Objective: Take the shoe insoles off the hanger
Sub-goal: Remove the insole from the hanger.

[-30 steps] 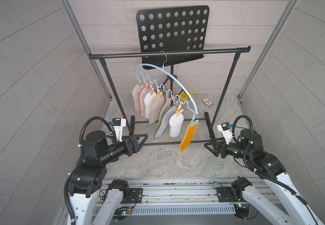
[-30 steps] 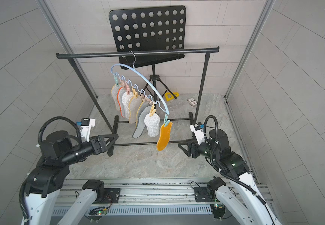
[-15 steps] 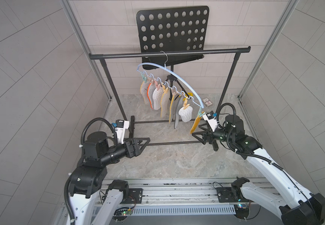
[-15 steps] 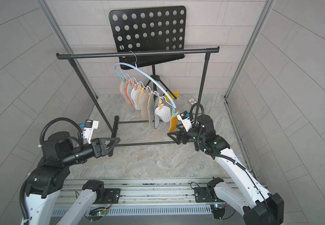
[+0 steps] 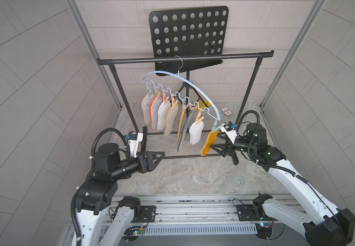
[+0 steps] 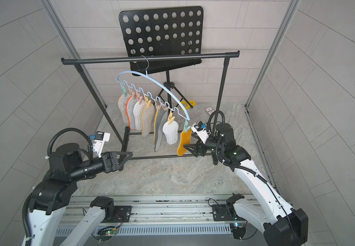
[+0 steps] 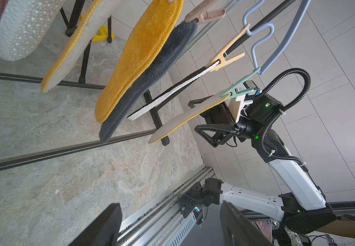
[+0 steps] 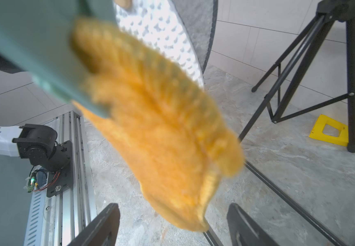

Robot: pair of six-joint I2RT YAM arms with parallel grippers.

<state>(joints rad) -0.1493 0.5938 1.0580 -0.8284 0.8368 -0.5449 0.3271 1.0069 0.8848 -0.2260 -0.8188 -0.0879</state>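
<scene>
1. Left arm (image 5: 108,168): nearest the viewer, low over the front of the bench (image 5: 193,176) and well apart from the hanger. The left jaws stand wide open with nothing between them, as the left wrist view shows.
2. Right arm (image 5: 278,161): reaches to the near end of the row. The right jaws stand wide open, one finger on each side of the lower part of the mustard insole (image 5: 208,142), and are not pinching it. In the right wrist view its tip (image 8: 183,213) hangs in the gap between them.
3. Mint clip (image 5: 215,127): last clip on the hanger's near end, shut on the top edge of the mustard insole, so that insole is not free.
4. Seven other insoles (image 5: 163,116): hang in a row farther back, each from its own clip. They include two white dotted ones, a dark grey one (image 5: 185,133), a red-edged one and several yellow-edged ones.
5. Hanger (image 5: 178,75): pale blue arch, hooked over the rail of the black garment rack (image 5: 193,58). A perforated music stand (image 5: 189,32) stands behind.
6. Progress, as judged: no insole is off, since all eight hang clipped and none is seen on the bench. The first removal appears to be at the grasping stage. Closing, pulling free and seven repeats are left.
</scene>
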